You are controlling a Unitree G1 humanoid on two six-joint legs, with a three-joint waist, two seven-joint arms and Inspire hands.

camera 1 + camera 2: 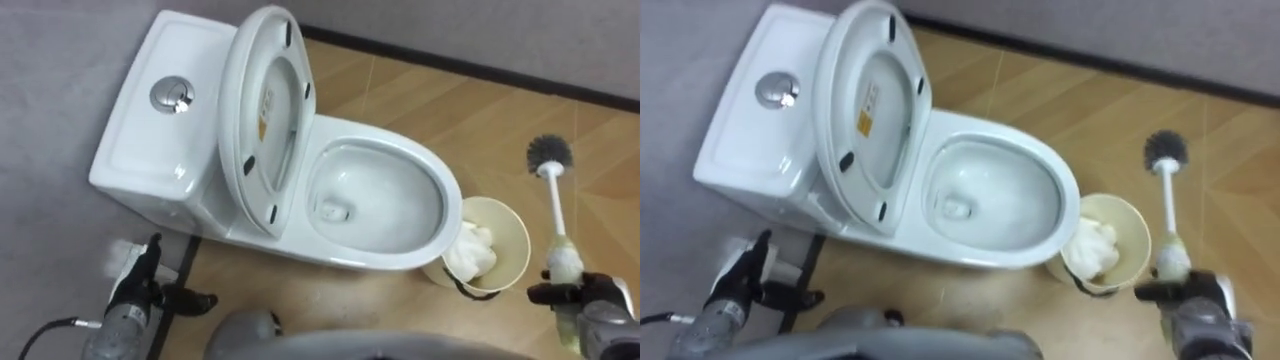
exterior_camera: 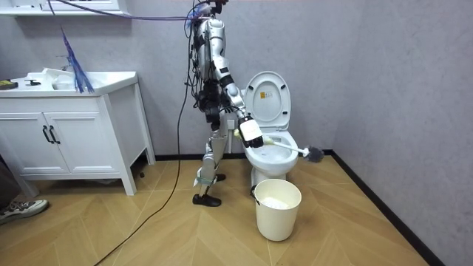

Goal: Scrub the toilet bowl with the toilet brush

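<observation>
Right hand [image 1: 566, 294] grips the toilet brush [image 1: 556, 206] handle, bristles pointing forward.

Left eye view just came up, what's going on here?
The robot stands beside the toilet, seat raised. Its right robot hand grips the toilet brush by the handle, bristle head beyond the bowl, not in it yet. A bin holding something white sits by the bowl's front. The left robot hand hangs low near the tank.

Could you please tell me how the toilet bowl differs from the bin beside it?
The white ceramic toilet bowl is oval, larger and holds no rubbish; the cream round bin is smaller and holds crumpled white paper. Both are open on top.
</observation>
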